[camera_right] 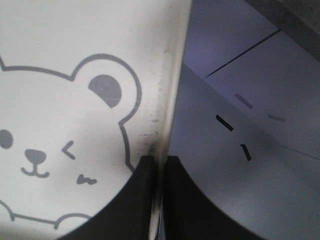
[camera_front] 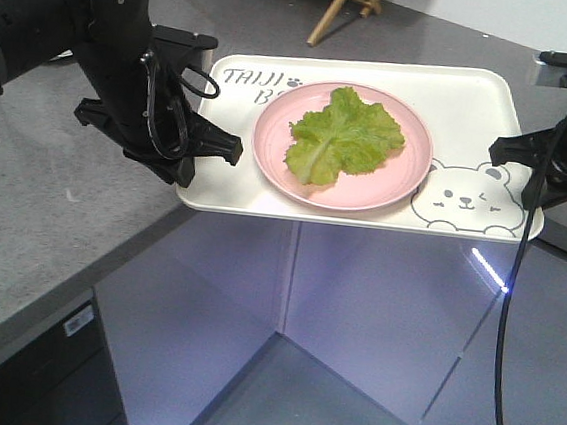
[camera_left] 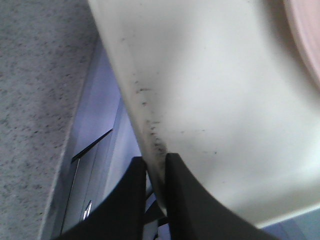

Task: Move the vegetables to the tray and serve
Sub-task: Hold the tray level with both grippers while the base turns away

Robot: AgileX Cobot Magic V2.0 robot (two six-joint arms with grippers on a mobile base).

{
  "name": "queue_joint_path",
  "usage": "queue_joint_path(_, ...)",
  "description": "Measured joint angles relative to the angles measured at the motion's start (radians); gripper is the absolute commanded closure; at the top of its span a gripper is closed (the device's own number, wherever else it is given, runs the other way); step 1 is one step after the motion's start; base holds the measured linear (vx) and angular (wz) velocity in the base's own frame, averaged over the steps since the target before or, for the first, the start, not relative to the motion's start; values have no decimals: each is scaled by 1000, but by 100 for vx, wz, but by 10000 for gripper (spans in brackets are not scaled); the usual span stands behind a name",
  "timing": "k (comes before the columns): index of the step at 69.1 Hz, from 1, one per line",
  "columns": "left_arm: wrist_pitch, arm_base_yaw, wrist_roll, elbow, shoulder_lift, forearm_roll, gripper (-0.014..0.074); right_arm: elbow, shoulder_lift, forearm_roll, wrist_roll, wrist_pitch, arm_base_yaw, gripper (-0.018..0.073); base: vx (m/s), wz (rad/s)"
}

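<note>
Here, in the front view, the tray (camera_front: 475,100) juts out past the edge of the grey counter (camera_front: 44,199), with the left gripper (camera_front: 214,151) and right gripper (camera_front: 505,152) at its short edges. The lettuce leaf (camera_front: 343,135) lies on the pink plate (camera_front: 407,184) on the tray. Left wrist view: both fingers (camera_left: 125,200) pinch the tray's rim. Right wrist view: the fingers (camera_right: 135,200) clamp the rim beside the bear drawing (camera_right: 50,150).

Left gripper (camera_left: 156,172), right gripper (camera_right: 159,167): fingers (camera_left: 192,210) closed.
</note>
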Motion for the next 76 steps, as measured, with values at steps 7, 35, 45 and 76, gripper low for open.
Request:
queue_joint_path(7, 0, 0, 0, 0, 0, 0, 603, 0, 0, 0, 0, 0, 0, 565, -2, -32)
queue_joint_path(35, 0, 0, 0, 0, 0, 0, 603, 0, 0, 0, 0, 0, 0, 565, -1, -32)
queue_joint_path(45, 0, 0, 0, 0, 0, 0, 603, 0, 0, 0, 0, 0, 0, 565, -1, -33)
queue_joint_path(76, 0, 0, 0, 0, 0, -1, 603, 0, 0, -2, 0, 0, 0, 565, -1, -28)
